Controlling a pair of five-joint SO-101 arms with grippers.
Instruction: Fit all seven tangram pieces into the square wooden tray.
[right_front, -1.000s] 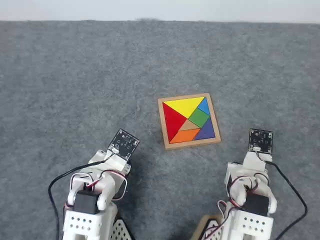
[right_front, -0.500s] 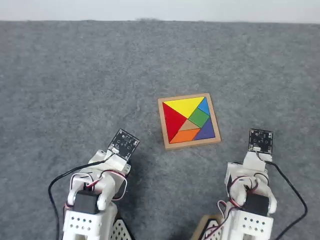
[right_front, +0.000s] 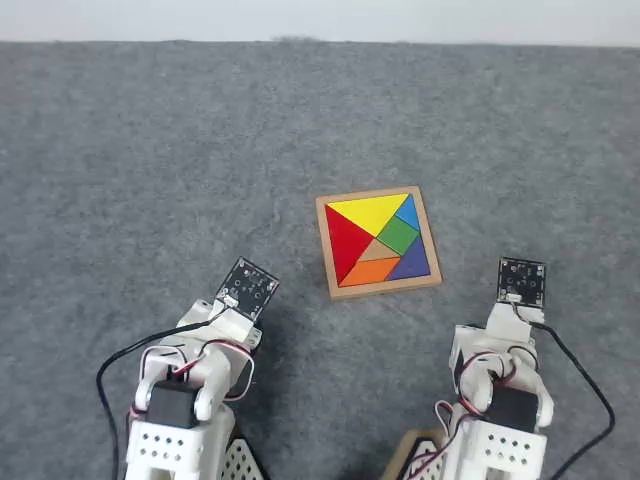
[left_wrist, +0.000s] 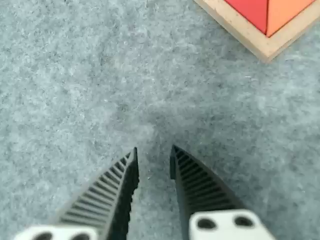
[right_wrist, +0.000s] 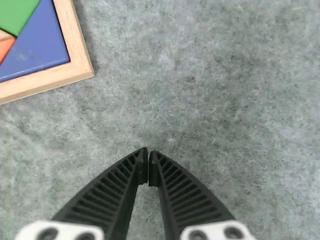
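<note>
1. In the high view we find the square wooden tray (right_front: 386, 288) just right of centre on the grey mat (right_front: 150, 150), seven tangram pieces (right_front: 378, 240) filling it without gaps, so we judge the puzzle finished
2. The left arm (right_front: 200, 370) at lower left and right arm (right_front: 500, 370) at lower right sit apart from the tray, seemingly parked
3. The left gripper (left_wrist: 153, 150) has its jaws slightly parted, empty; the right gripper (right_wrist: 148, 151) is pinched closed on nothing
</note>
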